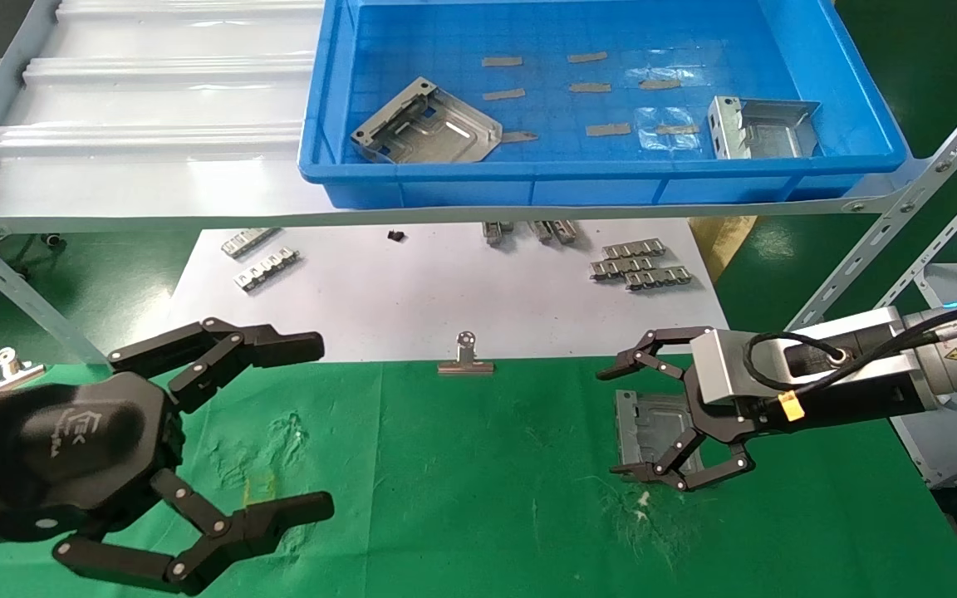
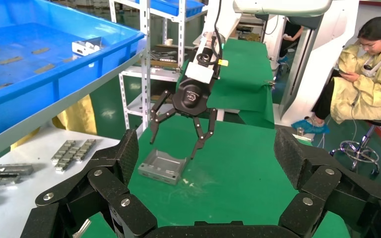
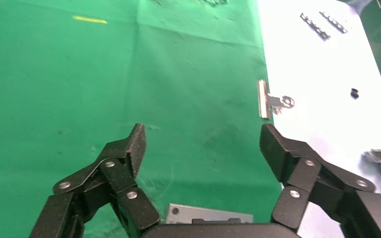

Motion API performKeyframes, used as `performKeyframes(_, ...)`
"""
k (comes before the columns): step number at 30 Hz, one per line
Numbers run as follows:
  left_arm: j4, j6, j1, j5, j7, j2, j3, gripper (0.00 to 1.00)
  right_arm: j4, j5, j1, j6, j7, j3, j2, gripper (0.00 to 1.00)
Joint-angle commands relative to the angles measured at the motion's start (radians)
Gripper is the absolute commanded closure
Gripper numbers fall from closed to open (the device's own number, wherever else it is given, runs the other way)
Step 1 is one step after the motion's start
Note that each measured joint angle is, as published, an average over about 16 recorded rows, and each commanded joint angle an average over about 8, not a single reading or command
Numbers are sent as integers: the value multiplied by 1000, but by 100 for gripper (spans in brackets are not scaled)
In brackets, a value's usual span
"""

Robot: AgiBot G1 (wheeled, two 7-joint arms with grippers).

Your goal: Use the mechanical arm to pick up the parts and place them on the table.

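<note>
One silvery part lies flat on the green table cloth. My right gripper is open just above it, with a finger on either side and not touching it. The left wrist view shows this part on the cloth under the right hand. In the right wrist view, the part's edge shows below my open right gripper. Two more parts lie in the blue tray. My left gripper is open and empty at the near left.
A white sheet behind the cloth holds toothed metal strips. A silver binder clip sits at its front edge. The tray rests on a sloped rack whose metal struts run down at the right. A person sits beyond the table.
</note>
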Motion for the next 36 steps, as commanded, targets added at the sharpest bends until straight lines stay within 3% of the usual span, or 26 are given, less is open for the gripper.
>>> performKeyframes(1, 0, 0, 0, 0, 0, 0, 0, 0, -6, 33, -5, -20, 19, 15, 4, 0)
performKeyframes(15, 0, 0, 0, 0, 0, 0, 0, 0, 26, 10, -23, 2, 24, 27, 9, 0)
performKeyframes(36, 0, 0, 0, 0, 0, 0, 0, 0, 369, 112, -281, 34, 300, 347, 125, 0)
